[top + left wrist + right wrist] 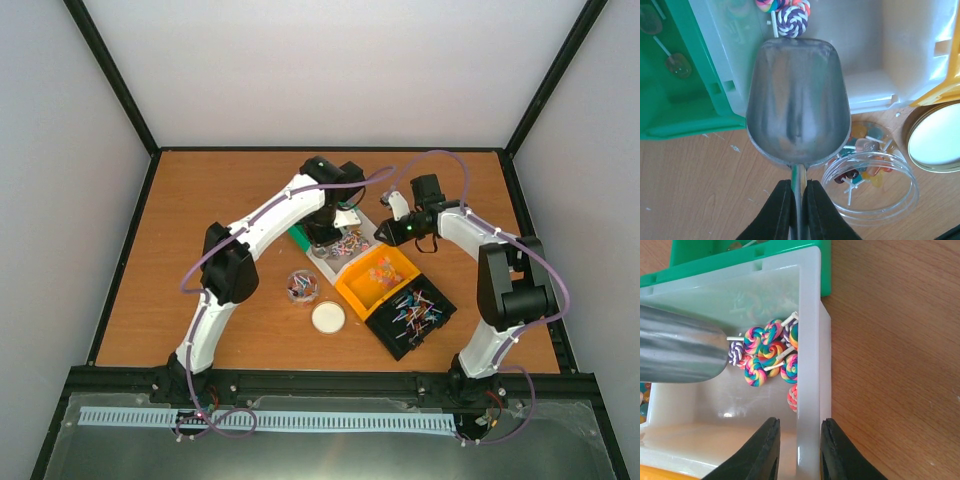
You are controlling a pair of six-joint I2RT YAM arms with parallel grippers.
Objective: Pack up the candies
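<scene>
Four plastic bins stand touching in a slanted row in the middle of the table (200, 200), running from far left to near right.

The green bin (675, 100) is the farthest one. It holds a few amber sweets on sticks.

Next comes the white bin (810, 315). The candies (767, 357) in it are small spiral lollipops in pink, blue, yellow and green, with one in purple and white. They lie in a heap against the wall where the right gripper is.

The orange bin (352, 290) holds small bright sweets. The black bin (395, 345), nearest and most to the right, holds many thin sticks with coloured heads.

A clear jar (900, 195) stands on the table, on the near left side of the white bin and open at the top. It has many sweets on sticks in it. Its lid (935, 140) lies flat beside it, to the near right.

The left gripper (799, 185) is closed tightly on the thin handle of the metal scoop (797, 100). The bowl of the scoop is empty. It reaches over the rim of the white bin, and its front edge is just at the purple and white lollipop.

The right gripper (799, 425) has its jaws on both sides of one wall of the white bin, one finger inside and one outside. The outer finger seems to touch the wall. I cannot tell whether the jaws really press on it.
</scene>
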